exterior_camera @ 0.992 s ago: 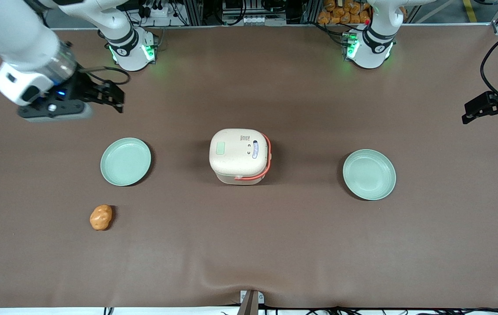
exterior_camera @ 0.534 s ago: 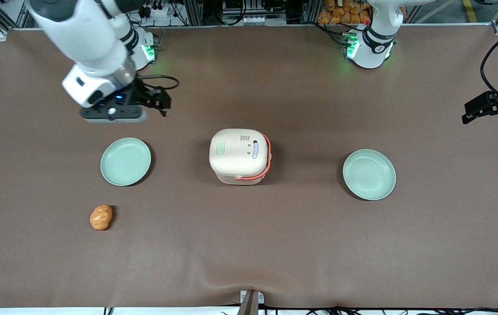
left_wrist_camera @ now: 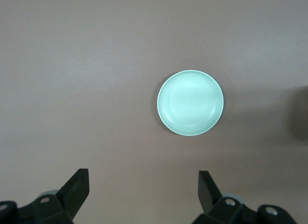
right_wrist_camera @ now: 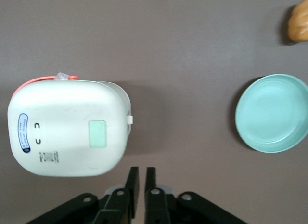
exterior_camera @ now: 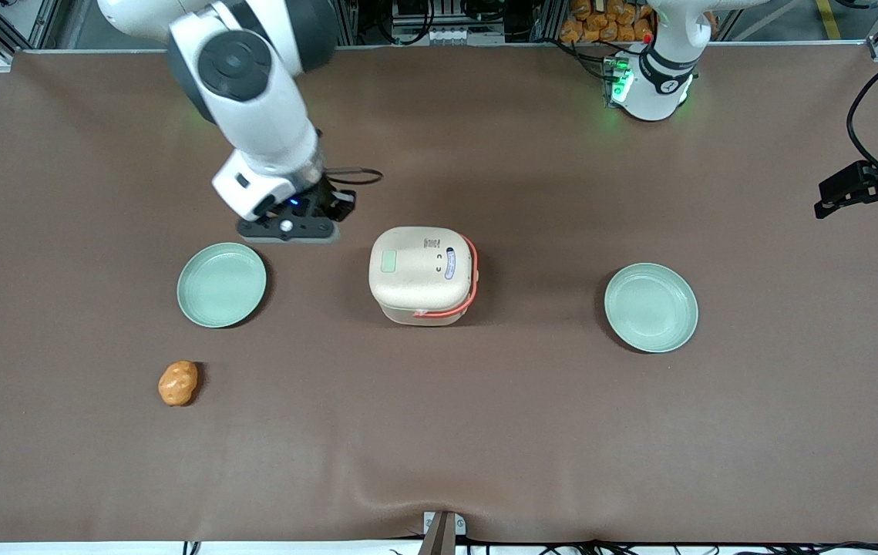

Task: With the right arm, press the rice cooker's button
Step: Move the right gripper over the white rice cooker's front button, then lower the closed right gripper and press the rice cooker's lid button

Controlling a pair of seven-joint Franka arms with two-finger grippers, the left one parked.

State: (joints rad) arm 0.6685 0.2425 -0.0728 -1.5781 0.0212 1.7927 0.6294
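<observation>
The right arm is hovering its clenched, empty claw at about ten o'clock of the closed rice cooker, mid-bench. Approach step is under way; the next move calls for reaching the cooker's button.

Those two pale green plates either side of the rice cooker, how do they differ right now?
The plate toward the working arm's end has the orange lumpy object close by, nearer the front camera; the plate toward the parked arm's end has nothing near it. The first sits slightly farther from the front camera, with the right arm's gripper, fingers shut, hovering close to it, between it and the rice cooker. Both are round, pale green and empty.
</observation>
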